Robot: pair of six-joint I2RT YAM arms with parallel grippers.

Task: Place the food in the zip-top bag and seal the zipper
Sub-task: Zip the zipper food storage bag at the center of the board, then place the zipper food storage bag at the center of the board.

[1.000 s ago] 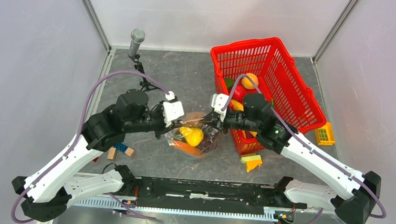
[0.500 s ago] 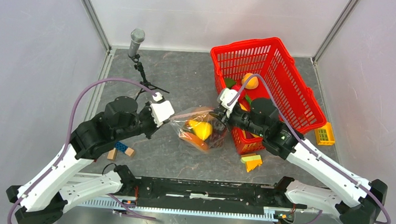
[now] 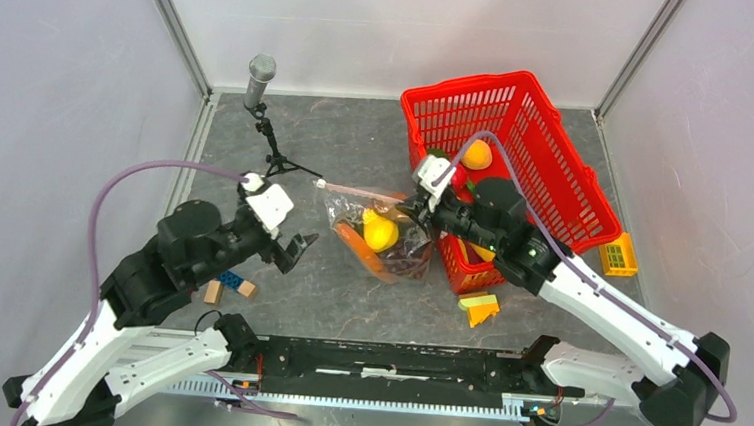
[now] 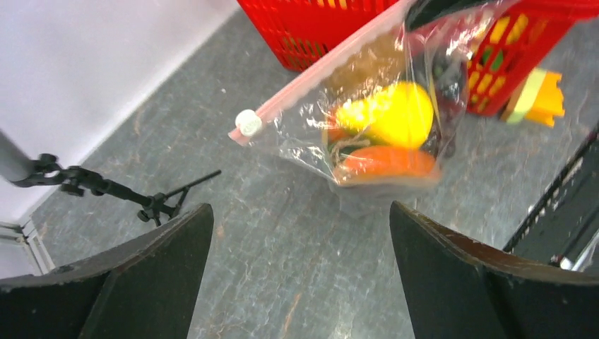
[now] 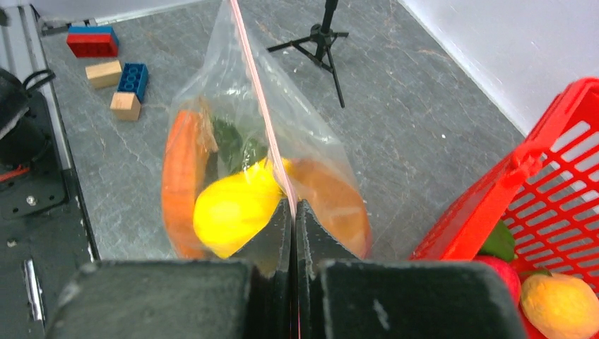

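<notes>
Over grey table (image 3: 358, 142), right claw (image 5: 292, 212) pinches zipper (image 5: 257, 92); seemingly sealed.

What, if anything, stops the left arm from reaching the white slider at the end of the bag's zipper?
Probably nothing, so yes. The left end effector is open and faces the white slider across the table with nothing between, while the right end effector pins the zipper at its other end.

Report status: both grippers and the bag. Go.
Left gripper open, off the bag. Right gripper shut on the zipper, holding the zip-top bag up, food inside. More food in the red basket.
</notes>
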